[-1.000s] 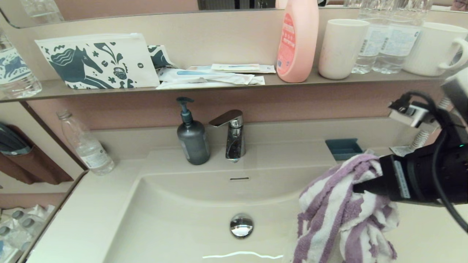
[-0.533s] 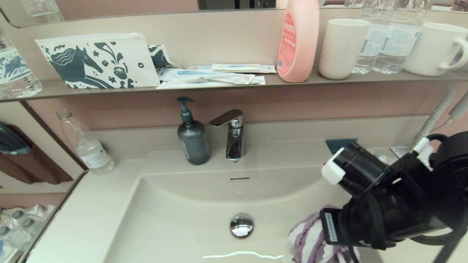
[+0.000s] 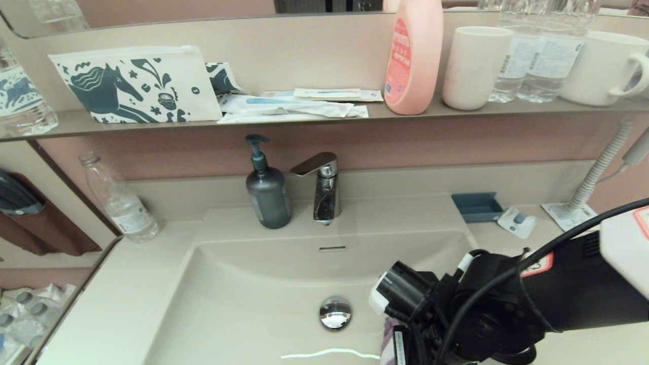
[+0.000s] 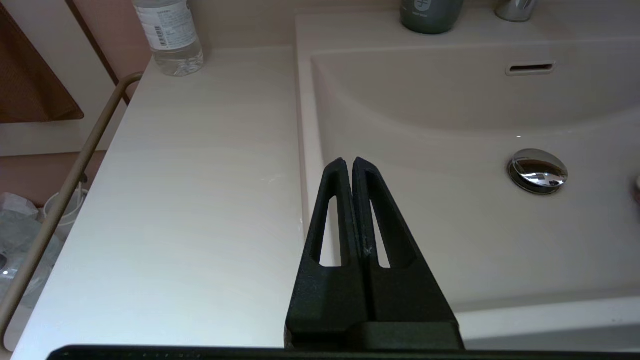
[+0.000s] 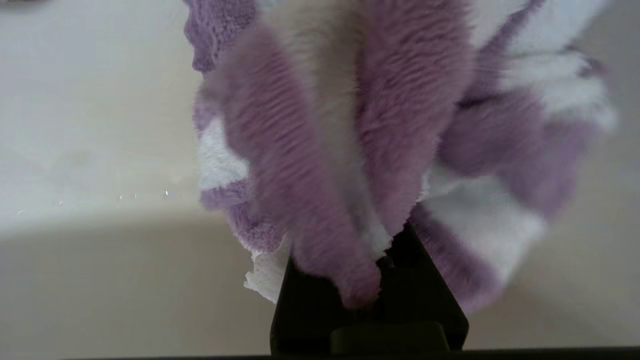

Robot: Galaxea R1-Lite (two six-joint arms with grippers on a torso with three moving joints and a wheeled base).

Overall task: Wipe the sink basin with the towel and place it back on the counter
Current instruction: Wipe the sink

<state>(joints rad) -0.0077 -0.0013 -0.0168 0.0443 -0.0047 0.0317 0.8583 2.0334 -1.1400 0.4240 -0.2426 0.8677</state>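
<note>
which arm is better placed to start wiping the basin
Right. The right gripper is shut on the towel and sits over the sink basin near the drain. The left gripper is shut, empty, at the basin's left edge.

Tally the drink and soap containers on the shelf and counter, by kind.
Clear water bottles: 4, namely the shelf's left end, the counter's left and two on the shelf's right
Cups: 2, a tumbler and a mug
Pink bottle: 1
Grey pump bottle: 1
Total: 8
</note>
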